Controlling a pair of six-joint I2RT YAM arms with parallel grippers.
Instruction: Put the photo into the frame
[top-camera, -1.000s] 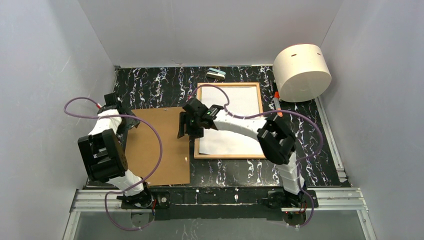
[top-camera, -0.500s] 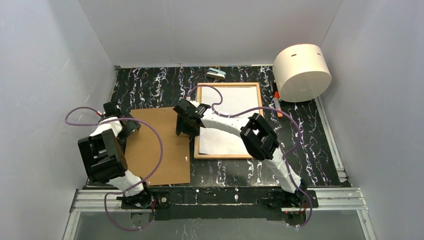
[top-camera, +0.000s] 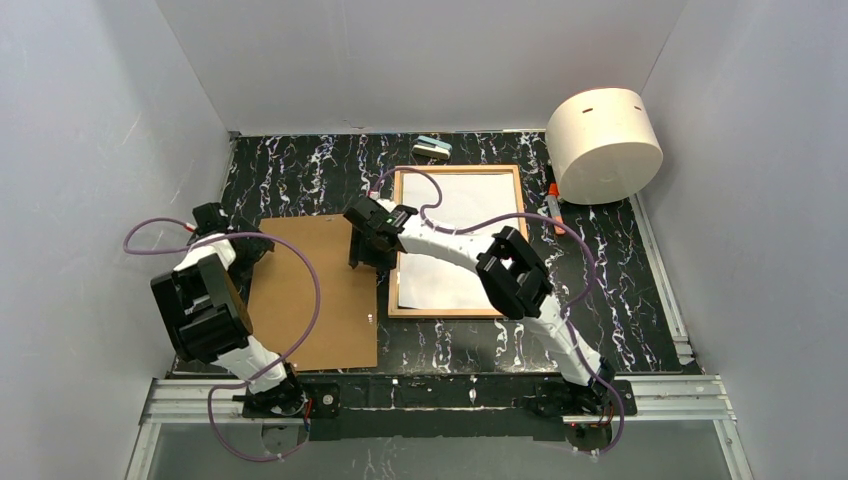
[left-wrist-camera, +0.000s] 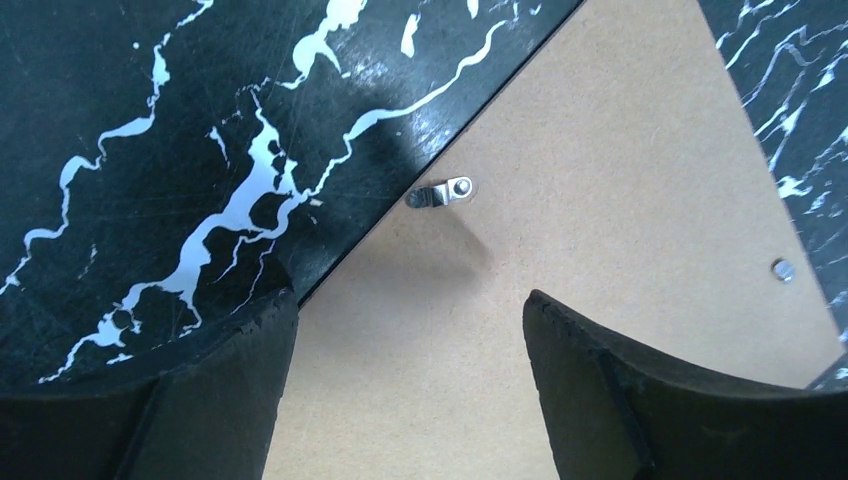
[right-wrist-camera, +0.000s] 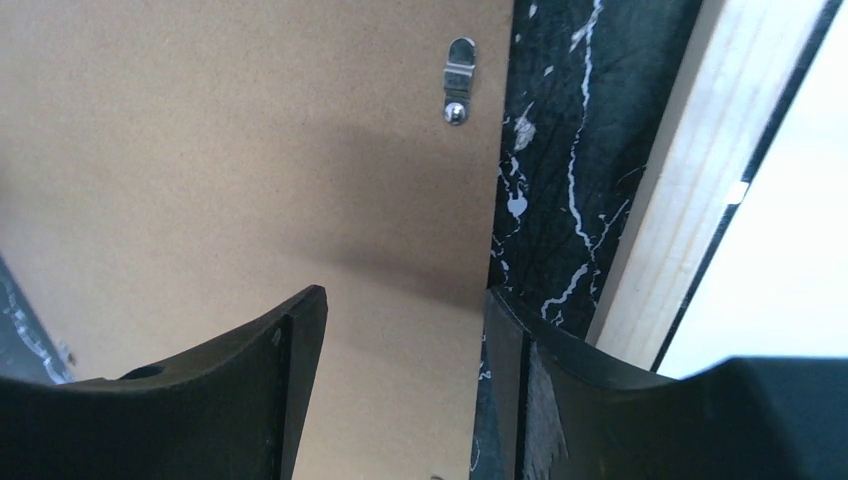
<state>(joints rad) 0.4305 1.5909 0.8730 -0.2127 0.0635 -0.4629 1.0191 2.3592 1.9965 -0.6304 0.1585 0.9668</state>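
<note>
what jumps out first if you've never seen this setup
The left arm and right arm hold open jaws over opposite edges of a brown board at centre left. Right of it lies the frame with the photo in it, white side up. A big white cylinder sits at the back right.

Brown backing board (top-camera: 345, 310) on black marble table (top-camera: 300, 170), white cylinder (top-camera: 603, 145), orange marker (top-camera: 552, 195), small grey box (top-camera: 433, 149)
</note>
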